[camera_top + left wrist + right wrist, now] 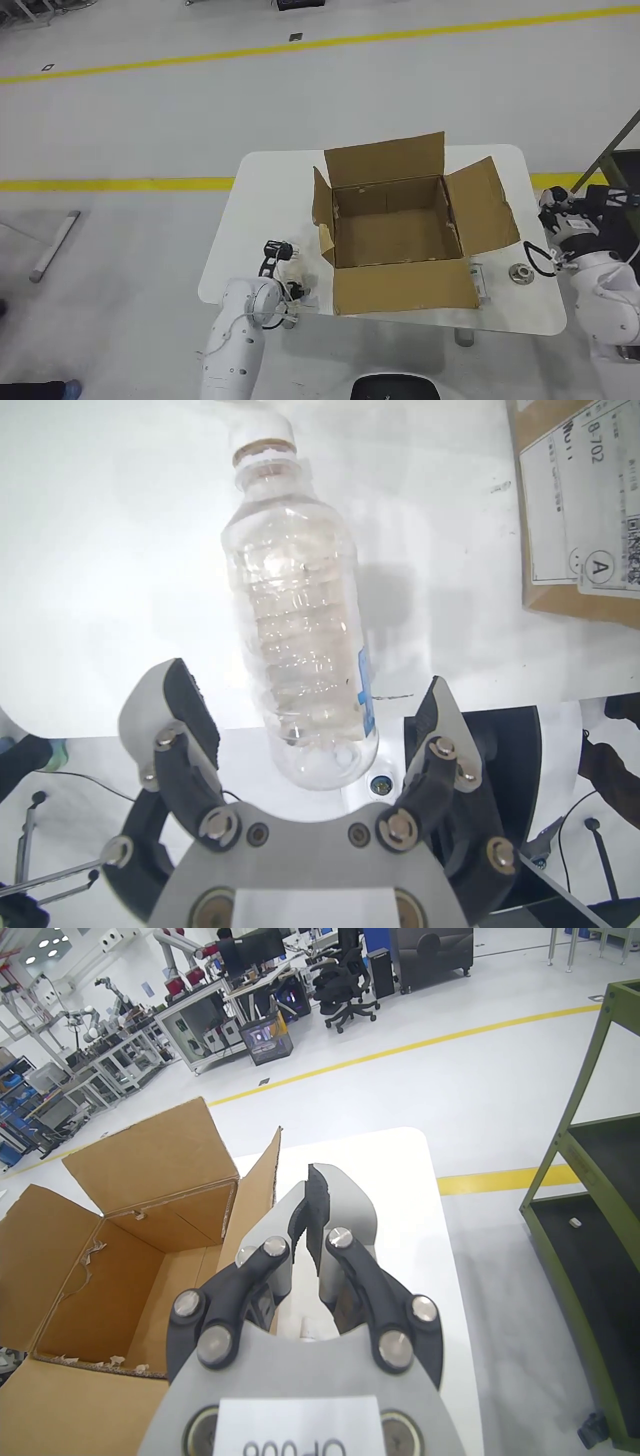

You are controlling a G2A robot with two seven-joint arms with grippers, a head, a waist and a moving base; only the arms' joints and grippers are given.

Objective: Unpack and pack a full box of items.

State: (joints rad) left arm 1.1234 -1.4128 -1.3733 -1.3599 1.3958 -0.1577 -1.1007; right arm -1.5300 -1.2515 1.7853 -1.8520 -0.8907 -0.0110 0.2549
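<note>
Left tool (pixel 307 687) hangs released, straddling the base of the clear bottle (pixel 300 615), which lies on the worktop (pixel 270 200) near its edge, at 8 o'clock from the open box (pixel 405 288). Slide further onto the ribbed middle before you squeeze, gently, lest it roll or crumple. Your right tool (pixel 314 1198) is clenched on nothing

Brown box (pixel 405 288), clear bottle (pixel 300 625)

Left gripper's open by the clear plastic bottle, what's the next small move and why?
Probably close the left gripper on the clear plastic white-capped bottle. Its open fingers flank the bottle's base, which lies on the white table, and the brown cardboard box looks empty.
</note>
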